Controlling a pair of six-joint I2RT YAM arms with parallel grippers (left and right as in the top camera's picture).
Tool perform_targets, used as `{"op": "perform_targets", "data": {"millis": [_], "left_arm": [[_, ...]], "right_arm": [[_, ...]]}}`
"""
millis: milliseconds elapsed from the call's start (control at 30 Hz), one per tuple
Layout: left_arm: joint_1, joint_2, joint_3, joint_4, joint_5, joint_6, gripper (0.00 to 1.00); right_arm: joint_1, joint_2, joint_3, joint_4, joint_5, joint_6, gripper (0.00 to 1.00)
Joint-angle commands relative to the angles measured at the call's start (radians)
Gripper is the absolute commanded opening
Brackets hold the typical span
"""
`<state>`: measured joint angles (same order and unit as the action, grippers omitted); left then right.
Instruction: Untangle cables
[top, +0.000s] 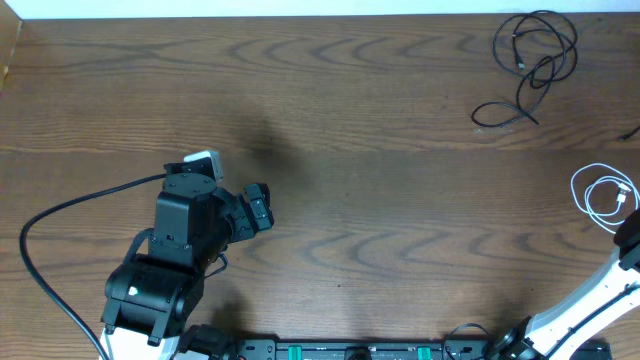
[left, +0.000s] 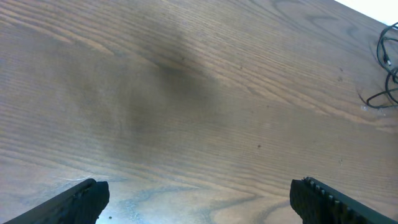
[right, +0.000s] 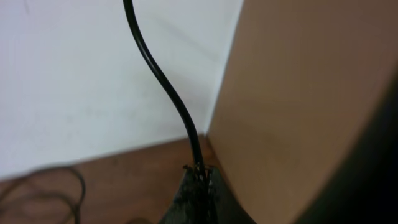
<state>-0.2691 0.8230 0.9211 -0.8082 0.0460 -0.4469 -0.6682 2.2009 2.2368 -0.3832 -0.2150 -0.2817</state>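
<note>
Where everything rests: we see a brown wood-grain table (top: 350, 120) that fills the overhead view.
left arm (top: 180, 250): black, at 8 o'clock on the table, reaching toward 2 o'clock.
right arm (top: 590, 310): white and black, at 4 o'clock. The overhead view crops it at the frame edge, so we see its claw only through its own wrist camera.
backdrop: the right wrist view gives us a white wall (right: 93, 74) and a tan panel (right: 298, 93) past the table's corner.
black cables (top: 540, 68): thin, loose loops crossing one another at 1 o'clock on the table, with one tail trailing toward 7 o'clock. The left wrist view catches just their edge at its 2 o'clock.
white cable (top: 603, 197): a small coil of a few loops at 3 o'clock, just beyond the right arm. Only the overhead view shows it.
black cord (right: 168, 93): rises from the right claw's tips toward 11 o'clock and leaves the frame.
left gripper (left: 199, 190): jaws spread wide above bare wood, nothing between them.
right gripper (right: 198, 177): fingers pressed together, pinching the black cord.
white camera housing: sits on top of the left arm; any writing is too small for us to read.
</note>
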Motion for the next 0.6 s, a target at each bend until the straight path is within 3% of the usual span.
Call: {"op": "perform_targets", "data": {"millis": [0, 333, 467, 567], "left_arm": [[0.004, -0.001, 0.005, -0.003, -0.013, 0.009, 0.98], [0.004, -0.001, 0.005, -0.003, -0.013, 0.009, 0.98], [0.004, -0.001, 0.005, -0.003, -0.013, 0.009, 0.98], [0.004, -0.001, 0.005, -0.003, -0.013, 0.009, 0.98]], "right_arm": [[-0.005, 0.003, -0.103, 0.004, 0.052, -0.096, 0.01], [-0.016, 0.005, -0.424, 0.167, 0.293, -0.095, 0.04], [-0.031, 0.005, -0.478, 0.182, 0.291, -0.040, 0.26], [-0.040, 0.005, -0.489, 0.171, 0.291, 0.013, 0.54]]}}
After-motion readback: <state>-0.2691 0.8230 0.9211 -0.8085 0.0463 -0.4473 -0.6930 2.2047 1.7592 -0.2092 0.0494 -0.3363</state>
